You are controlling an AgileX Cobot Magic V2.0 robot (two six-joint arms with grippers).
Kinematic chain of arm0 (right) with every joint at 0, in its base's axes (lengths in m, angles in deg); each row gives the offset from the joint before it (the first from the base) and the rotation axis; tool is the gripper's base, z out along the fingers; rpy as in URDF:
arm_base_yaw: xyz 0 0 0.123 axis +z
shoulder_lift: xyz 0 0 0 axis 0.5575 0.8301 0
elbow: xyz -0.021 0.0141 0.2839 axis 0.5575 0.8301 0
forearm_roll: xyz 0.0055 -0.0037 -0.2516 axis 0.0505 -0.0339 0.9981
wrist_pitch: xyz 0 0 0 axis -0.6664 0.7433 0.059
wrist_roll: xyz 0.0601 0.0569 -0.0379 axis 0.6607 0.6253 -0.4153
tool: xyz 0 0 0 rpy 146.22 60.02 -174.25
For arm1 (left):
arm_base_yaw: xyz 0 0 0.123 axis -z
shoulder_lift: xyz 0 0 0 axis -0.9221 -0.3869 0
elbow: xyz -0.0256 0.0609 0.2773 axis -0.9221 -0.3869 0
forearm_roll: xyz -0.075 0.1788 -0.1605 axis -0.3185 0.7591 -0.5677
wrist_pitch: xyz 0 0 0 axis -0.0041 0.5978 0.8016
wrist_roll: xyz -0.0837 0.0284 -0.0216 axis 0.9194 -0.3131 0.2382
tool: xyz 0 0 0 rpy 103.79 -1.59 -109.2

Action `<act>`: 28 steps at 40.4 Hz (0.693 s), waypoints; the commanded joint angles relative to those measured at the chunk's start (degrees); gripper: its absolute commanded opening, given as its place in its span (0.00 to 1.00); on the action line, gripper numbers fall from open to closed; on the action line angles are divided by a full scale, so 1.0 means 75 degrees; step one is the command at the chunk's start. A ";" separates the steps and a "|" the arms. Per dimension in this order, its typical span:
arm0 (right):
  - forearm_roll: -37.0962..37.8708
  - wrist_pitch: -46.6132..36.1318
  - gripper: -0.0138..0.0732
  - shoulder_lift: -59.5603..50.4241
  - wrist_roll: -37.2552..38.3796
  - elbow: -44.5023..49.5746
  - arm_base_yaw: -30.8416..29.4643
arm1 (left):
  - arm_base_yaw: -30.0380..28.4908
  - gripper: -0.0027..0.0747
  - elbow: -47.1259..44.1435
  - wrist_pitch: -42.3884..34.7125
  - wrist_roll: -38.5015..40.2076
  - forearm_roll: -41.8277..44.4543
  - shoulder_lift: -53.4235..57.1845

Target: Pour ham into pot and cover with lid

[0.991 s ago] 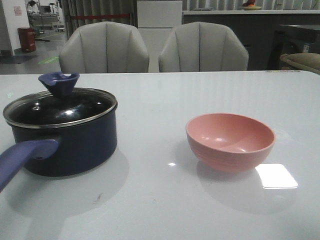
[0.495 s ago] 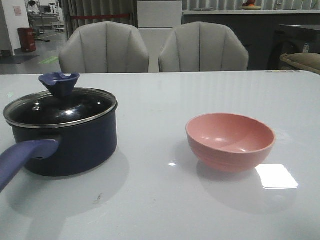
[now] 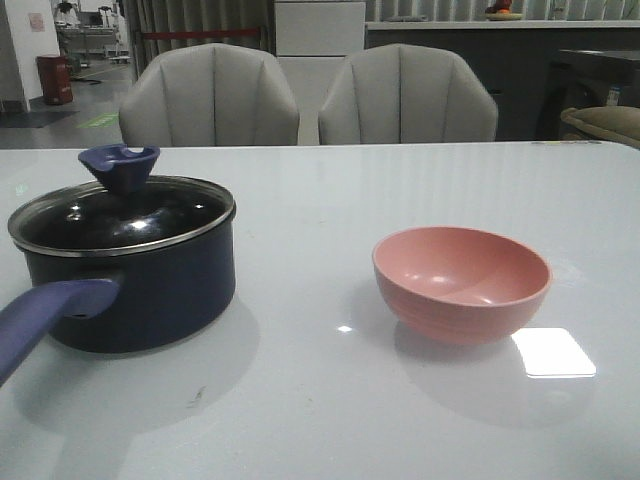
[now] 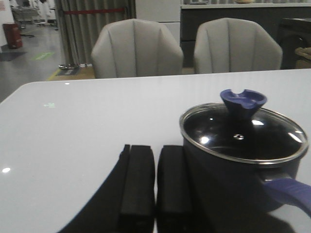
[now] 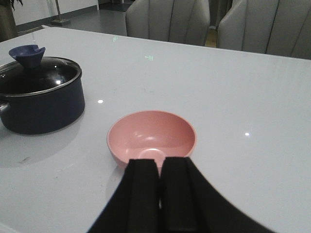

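Note:
The navy pot (image 3: 135, 290) stands at the left of the table, its blue-purple handle (image 3: 45, 315) pointing toward me. The glass lid (image 3: 120, 218) with its dark blue knob (image 3: 120, 165) sits on the pot. The pink bowl (image 3: 461, 283) stands at the right and looks empty; no ham shows in any view. My left gripper (image 4: 155, 150) is shut and empty, beside the pot (image 4: 233, 184). My right gripper (image 5: 160, 162) is shut and empty, high above the table and well back from the bowl (image 5: 151, 133). Neither gripper shows in the front view.
The white table (image 3: 320, 200) has two grey chairs (image 3: 210, 95) behind its far edge. A bright reflection (image 3: 552, 352) lies on the table right of the bowl.

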 commanded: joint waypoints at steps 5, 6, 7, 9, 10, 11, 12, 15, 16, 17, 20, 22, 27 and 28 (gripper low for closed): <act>0.0029 -0.0644 0.33 0.0063 -0.0054 -0.0230 0.0009 | -0.0597 0.18 -0.0171 -0.1197 -0.0008 0.0025 0.0159; 0.0029 -0.0644 0.33 0.0063 -0.0054 -0.0230 0.0009 | -0.0632 0.18 -0.0171 -0.1184 -0.0008 0.0025 0.0159; 0.0029 -0.0644 0.33 0.0063 -0.0054 -0.0230 0.0009 | -0.0654 0.18 -0.0171 -0.1166 -0.0008 0.0025 0.0159; 0.0029 -0.0644 0.33 0.0063 -0.0054 -0.0230 0.0009 | -0.0654 0.18 -0.0171 -0.1166 -0.0008 0.0025 0.0159; 0.0029 -0.0644 0.33 0.0063 -0.0054 -0.0230 0.0009 | -0.0654 0.18 -0.0171 -0.1166 -0.0008 0.0025 0.0159; 0.0029 -0.0644 0.33 0.0063 -0.0054 -0.0230 0.0009 | -0.0654 0.18 -0.0171 -0.1166 -0.0008 0.0025 0.0159; 0.0029 -0.0644 0.33 0.0063 -0.0054 -0.0230 0.0009 | -0.0654 0.18 -0.0171 -0.1166 -0.0008 0.0025 0.0159; 0.0029 -0.0644 0.33 0.0063 -0.0054 -0.0230 0.0009 | -0.0654 0.18 -0.0171 -0.1166 -0.0008 0.0025 0.0159; 0.0029 -0.0644 0.33 0.0063 -0.0054 -0.0230 0.0009 | -0.0654 0.18 -0.0171 -0.1166 -0.0008 0.0025 0.0159; 0.0029 -0.0644 0.33 0.0063 -0.0054 -0.0230 0.0009 | -0.0654 0.18 -0.0171 -0.1166 -0.0008 0.0025 0.0159; 0.0029 -0.0644 0.33 0.0063 -0.0054 -0.0230 0.0009 | -0.0654 0.18 -0.0171 -0.1166 -0.0008 0.0025 0.0159; 0.0029 -0.0644 0.33 0.0063 -0.0054 -0.0230 0.0009 | -0.0654 0.18 -0.0171 -0.1166 -0.0008 0.0025 0.0159; 0.0029 -0.0644 0.33 0.0063 -0.0054 -0.0230 0.0009 | -0.0654 0.18 -0.0171 -0.1166 -0.0008 0.0025 0.0159; 0.0029 -0.0644 0.33 0.0063 -0.0054 -0.0230 0.0009 | -0.0654 0.18 -0.0171 -0.1166 -0.0008 0.0025 0.0159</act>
